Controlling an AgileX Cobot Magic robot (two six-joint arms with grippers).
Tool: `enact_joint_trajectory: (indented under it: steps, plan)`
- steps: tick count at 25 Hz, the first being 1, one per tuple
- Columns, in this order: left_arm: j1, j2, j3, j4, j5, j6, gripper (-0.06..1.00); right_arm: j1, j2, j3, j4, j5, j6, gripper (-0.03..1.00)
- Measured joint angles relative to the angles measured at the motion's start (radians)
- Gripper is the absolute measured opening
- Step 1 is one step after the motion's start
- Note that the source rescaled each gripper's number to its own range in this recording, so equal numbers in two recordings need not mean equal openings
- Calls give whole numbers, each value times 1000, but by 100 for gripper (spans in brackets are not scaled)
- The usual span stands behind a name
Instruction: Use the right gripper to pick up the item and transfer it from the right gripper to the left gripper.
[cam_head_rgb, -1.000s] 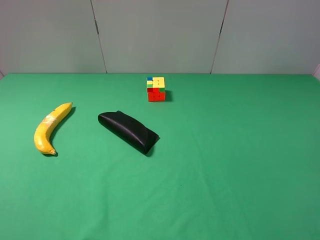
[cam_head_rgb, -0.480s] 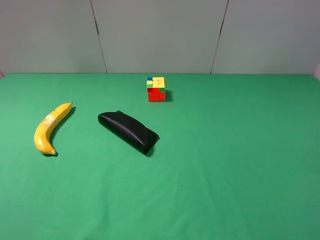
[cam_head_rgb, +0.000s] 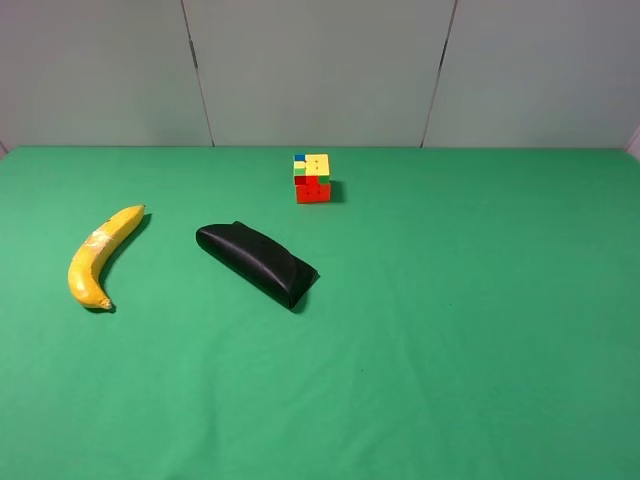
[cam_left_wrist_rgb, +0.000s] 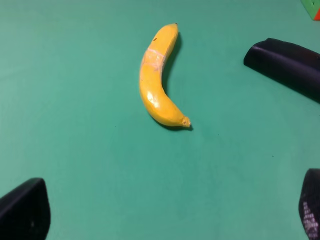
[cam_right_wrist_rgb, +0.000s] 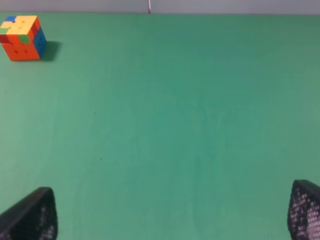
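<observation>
Your right gripper (cam_right_wrist_rgb: 172, 220) has its black textured fingers (cam_right_wrist_rgb: 30, 217) spread wide over bare green cloth, gripping nothing. Your left gripper (cam_left_wrist_rgb: 167, 215) is likewise spread wide and empty, its fingertips just showing at the frame corners. Ahead of the left gripper lies the curved yellow banana (cam_left_wrist_rgb: 159, 77) with a pale scuffed patch, flat on the green cloth-covered table (cam_head_rgb: 480, 330), at the table's left side. Right of it lies the black pouch-like case (cam_head_rgb: 257, 263), well apart. Farther back stands the small multicoloured puzzle cube (cam_head_rgb: 312, 178).
</observation>
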Motion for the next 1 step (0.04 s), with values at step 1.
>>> enact_joint_trajectory:
  steps: [1]
  plan:
    - [0,0,0,0,0,0,100,0,0,0,0,0,0,100]
